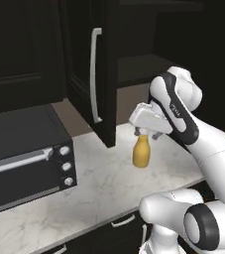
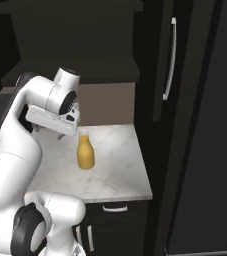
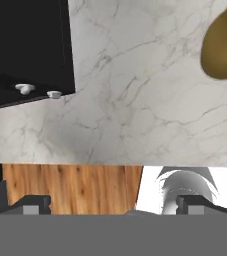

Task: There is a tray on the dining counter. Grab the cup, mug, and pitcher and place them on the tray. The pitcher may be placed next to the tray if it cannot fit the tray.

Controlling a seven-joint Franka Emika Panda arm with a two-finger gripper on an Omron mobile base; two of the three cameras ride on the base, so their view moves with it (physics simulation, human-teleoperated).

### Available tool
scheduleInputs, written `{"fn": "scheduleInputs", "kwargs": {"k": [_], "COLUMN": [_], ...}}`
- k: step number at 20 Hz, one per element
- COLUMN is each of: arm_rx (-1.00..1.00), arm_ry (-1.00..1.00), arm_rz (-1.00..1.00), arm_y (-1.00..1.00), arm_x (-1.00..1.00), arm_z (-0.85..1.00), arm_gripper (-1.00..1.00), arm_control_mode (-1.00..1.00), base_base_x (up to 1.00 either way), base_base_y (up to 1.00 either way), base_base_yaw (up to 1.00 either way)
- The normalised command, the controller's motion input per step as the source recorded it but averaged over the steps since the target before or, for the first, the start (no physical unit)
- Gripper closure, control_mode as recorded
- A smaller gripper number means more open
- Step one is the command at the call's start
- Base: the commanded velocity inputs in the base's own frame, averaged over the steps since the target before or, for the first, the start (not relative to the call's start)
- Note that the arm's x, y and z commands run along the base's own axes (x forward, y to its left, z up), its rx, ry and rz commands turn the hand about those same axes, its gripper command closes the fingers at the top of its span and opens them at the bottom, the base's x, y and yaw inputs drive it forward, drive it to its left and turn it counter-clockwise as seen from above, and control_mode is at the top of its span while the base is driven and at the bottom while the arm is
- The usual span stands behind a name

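White arm links [image 1: 203,149] rise closest to the base cameras, bending forward over a marble bench [image 1: 99,183]. At their end the jaws [image 1: 144,130] hang off to the side of the pitcher [image 1: 141,152], left of its neck in the right base view; the fingers are clear of the neck, and they stand well apart. In the hand view two dark fingertips [image 3: 32,205] sit well apart at the bottom edge with nothing between them. The pitcher stands upright on the bench, amber with a rounded body and narrower neck, apart from everything else on the stone; in the right base view it sits toward the middle of the bench [image 2: 110,170], with the hand [image 2: 52,120] to the left of its top. What it holds, if anything, cannot be made out. In the hand view part of its rounded body shows at the upper right corner [image 3: 224,50], resting on the marble [image 3: 135,100]. A black toaster oven [image 1: 20,149] sits on the bench well to the left of the pitcher, with three pale knobs [image 1: 67,166] down its right side; its door is closed. Left of the pitcher an open dark cabinet door [image 1: 96,69] with a long pale handle [image 1: 95,74] hangs above the bench. Wooden floor [image 3: 70,185] shows below the bench edge in the hand view.
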Motion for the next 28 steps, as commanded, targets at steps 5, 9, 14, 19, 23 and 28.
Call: {"fn": "scheduleInputs", "kwargs": {"k": [5, 9, 14, 19, 23, 28], "arm_rx": [0.00, -0.25, -0.34, -0.26, -0.13, -0.01], "arm_ry": [0.00, -0.17, -0.24, -0.14, -0.02, 0.00], "arm_rz": [0.00, 0.02, 0.00, 0.00, 0.00, 0.00], "arm_y": [0.00, -0.02, -0.10, -0.04, -0.20, -0.31], "arm_x": [0.00, 0.24, 0.50, 0.47, 0.43, 0.38], "arm_z": [0.00, 0.00, 0.00, 0.00, -0.11, -0.32], "arm_gripper": [-1.00, -1.00, -1.00, -1.00, -1.00, -1.00], "arm_control_mode": [1.00, -1.00, -1.00, -1.00, -1.00, -1.00], "base_base_x": [0.54, 0.00, 0.00, 0.00, 0.00, 0.00], "base_base_y": [0.00, 0.00, 0.00, 0.00, 0.00, 0.00], "base_base_yaw": [0.04, 0.00, 0.00, 0.00, 0.00, 0.00]}}
